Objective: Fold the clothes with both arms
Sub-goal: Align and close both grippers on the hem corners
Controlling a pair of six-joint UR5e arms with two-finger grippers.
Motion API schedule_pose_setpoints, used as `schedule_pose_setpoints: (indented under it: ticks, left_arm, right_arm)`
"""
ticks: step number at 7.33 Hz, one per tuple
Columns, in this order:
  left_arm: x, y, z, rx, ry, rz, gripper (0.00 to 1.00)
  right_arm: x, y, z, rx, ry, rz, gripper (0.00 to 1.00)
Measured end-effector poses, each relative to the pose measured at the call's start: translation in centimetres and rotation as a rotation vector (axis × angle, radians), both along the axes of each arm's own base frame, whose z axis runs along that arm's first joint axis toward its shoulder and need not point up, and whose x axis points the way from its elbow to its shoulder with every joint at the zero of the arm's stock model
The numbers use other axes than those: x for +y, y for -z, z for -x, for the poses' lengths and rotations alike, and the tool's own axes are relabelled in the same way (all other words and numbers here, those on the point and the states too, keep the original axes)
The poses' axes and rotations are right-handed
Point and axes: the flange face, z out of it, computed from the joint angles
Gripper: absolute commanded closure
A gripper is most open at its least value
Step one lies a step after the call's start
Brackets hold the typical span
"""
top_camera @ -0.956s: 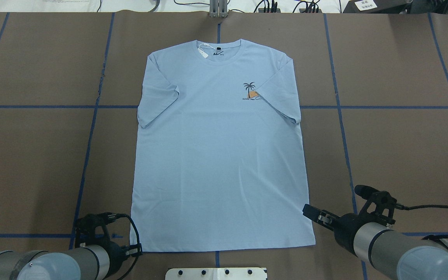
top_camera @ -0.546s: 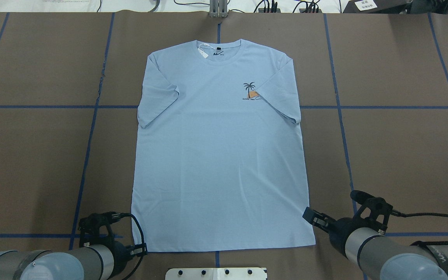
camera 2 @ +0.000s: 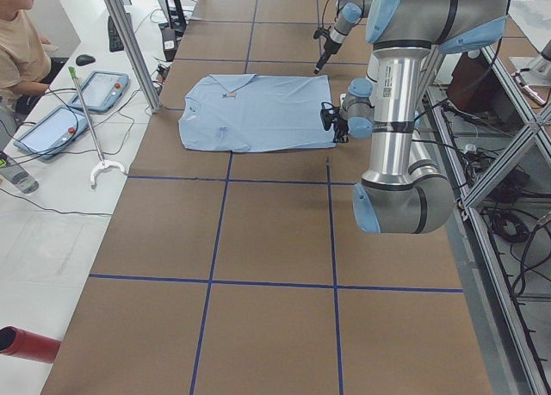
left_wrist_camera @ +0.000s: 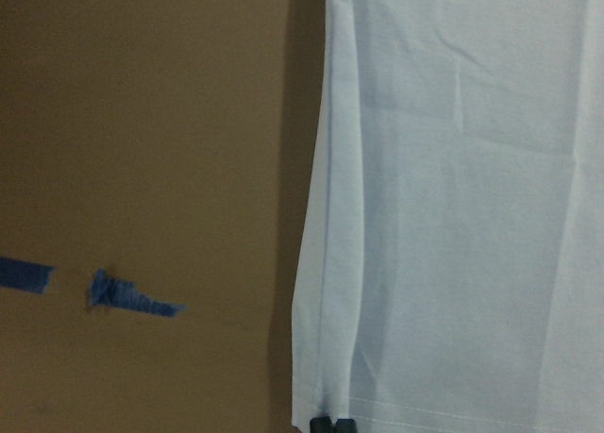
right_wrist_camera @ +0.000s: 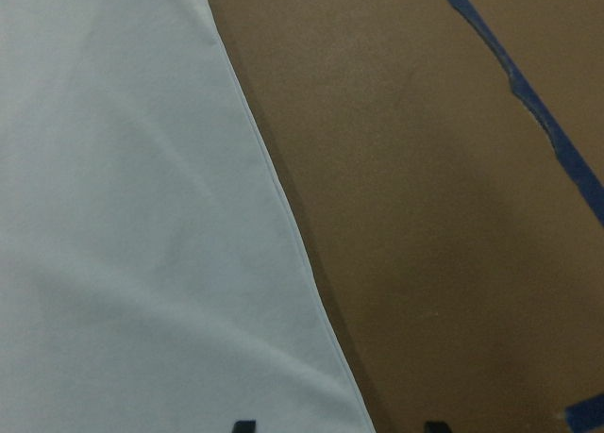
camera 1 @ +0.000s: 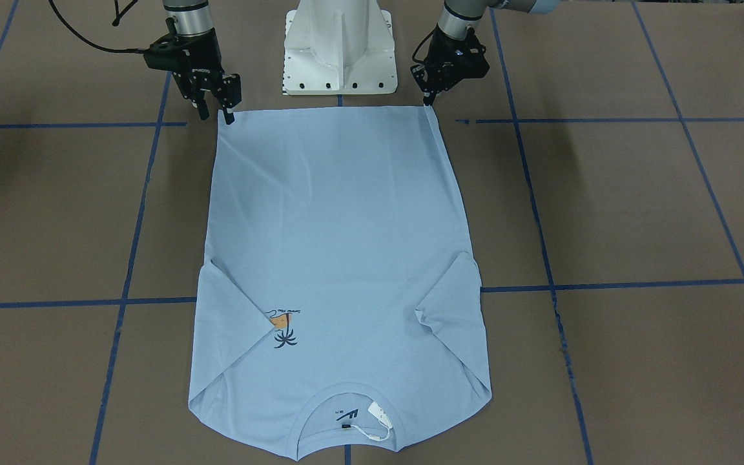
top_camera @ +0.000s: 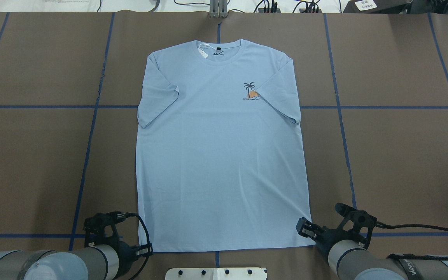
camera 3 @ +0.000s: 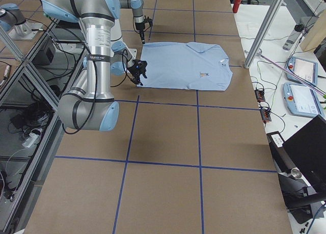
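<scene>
The light blue T-shirt [top_camera: 220, 155] lies flat in the middle of the bench [top_camera: 403, 155], collar [top_camera: 219, 52] toward the far edge and hem [top_camera: 224, 248] along my near edge. Its sleeves [top_camera: 158, 97] are tucked in over the body (so I judge the next fold runs hem to collar). That is why I sit at both hem corners. My left jaws are pinched together on the left corner, apparently gripping cloth. My right jaws stand wide, straddling the right corner and holding nothing.
</scene>
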Motion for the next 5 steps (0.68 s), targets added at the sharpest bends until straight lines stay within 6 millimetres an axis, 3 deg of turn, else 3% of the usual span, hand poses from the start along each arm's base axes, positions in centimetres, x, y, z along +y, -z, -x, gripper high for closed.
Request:
schedule_pose_setpoints:
  ticks: [5]
  left_arm:
    - [0.0,0.0,0.0,0.004,0.000,0.000,1.00]
  right_arm:
    - [2.2,-0.7,1.1,0.007,0.011,-0.012,0.45]
